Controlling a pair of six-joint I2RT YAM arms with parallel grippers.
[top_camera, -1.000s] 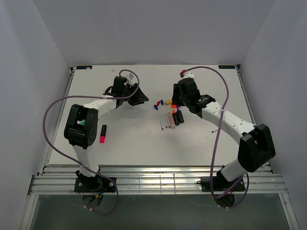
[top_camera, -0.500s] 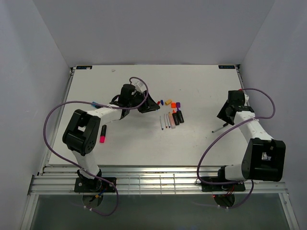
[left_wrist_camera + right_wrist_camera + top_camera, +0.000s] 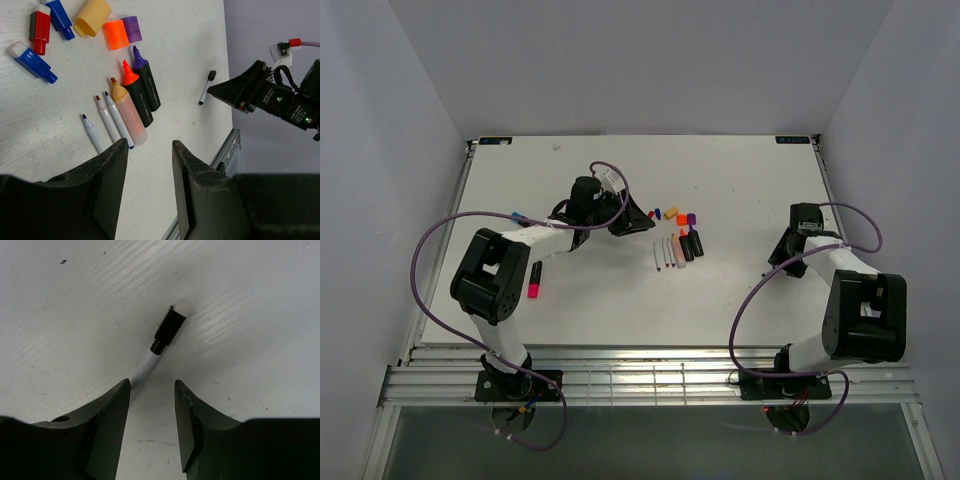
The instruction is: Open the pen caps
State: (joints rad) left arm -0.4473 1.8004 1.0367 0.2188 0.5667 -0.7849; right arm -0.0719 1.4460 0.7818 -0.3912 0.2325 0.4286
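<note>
I'm holding both sets of jaws spread, empty.
My right gripper [image 3: 152, 386] is hanging over a black-capped pen [image 3: 168, 331] mid-frame; my left gripper [image 3: 149, 150] is overlooking pen caps [image 3: 116, 34] upper left.

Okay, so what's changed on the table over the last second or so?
The right end effector swung off the uncapped markers to the far right and now hangs over the thin black-capped pen, jaws open, gripping nothing. The left end effector moved right toward the pen caps, open and empty. The caps, markers and pink-tipped marker stayed put.
</note>
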